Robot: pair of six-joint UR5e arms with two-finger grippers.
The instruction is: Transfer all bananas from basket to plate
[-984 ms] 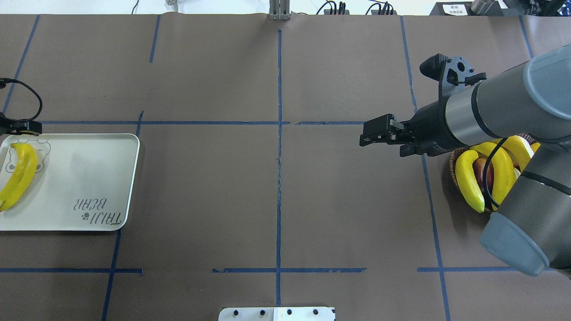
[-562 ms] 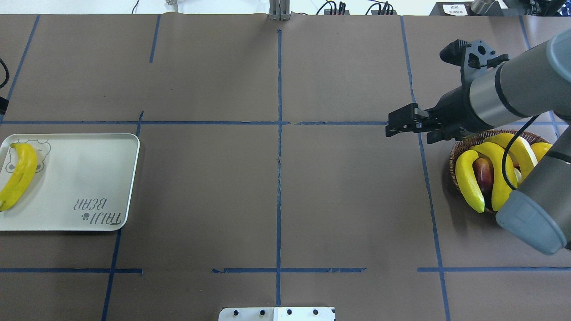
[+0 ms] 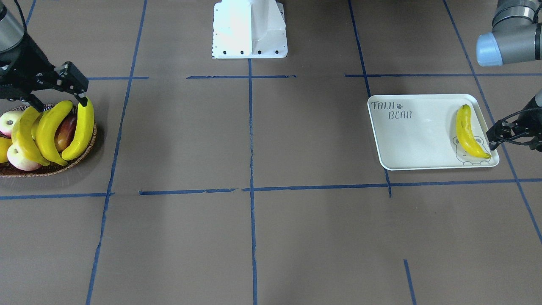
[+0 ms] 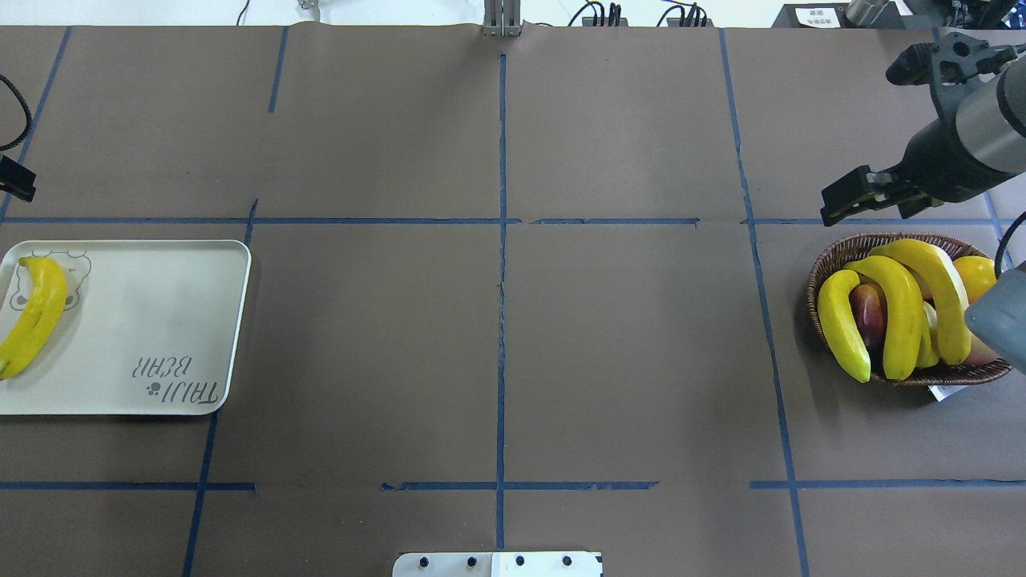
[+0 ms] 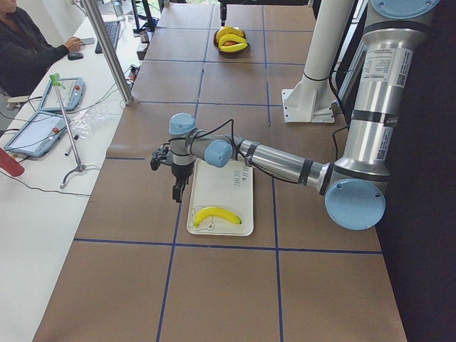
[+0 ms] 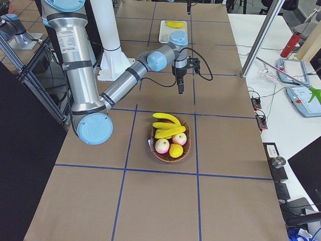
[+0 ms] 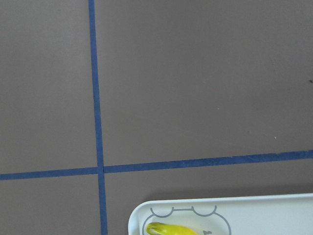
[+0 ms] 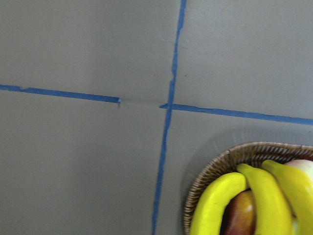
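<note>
One banana [image 4: 34, 315] lies along the left end of the cream plate [image 4: 160, 320], over the bear drawing. Three bananas [image 4: 902, 312] lie curved across the wicker basket [image 4: 817, 276] at the right, on top of apples. My right gripper [image 4: 843, 207] hovers just beyond the basket's far-left rim; in the front view the right gripper [image 3: 74, 82] looks open and holds nothing. In that same view my left gripper [image 3: 496, 134] stands open and holds nothing beside the plate's [image 3: 417, 135] outer end, next to the banana [image 3: 468, 131].
Round pink-white apples [image 3: 19, 160] and a dark red fruit [image 4: 870, 314] fill the basket under the bananas. Blue tape lines divide the brown table. The robot's white base [image 3: 250, 27] stands at the near middle edge. A person sits at a side desk [image 5: 28, 50].
My right arm has swung from near the table's middle back to the right and farther away, uncovering the basket. The left gripper has pulled away from the plate's far corner.
</note>
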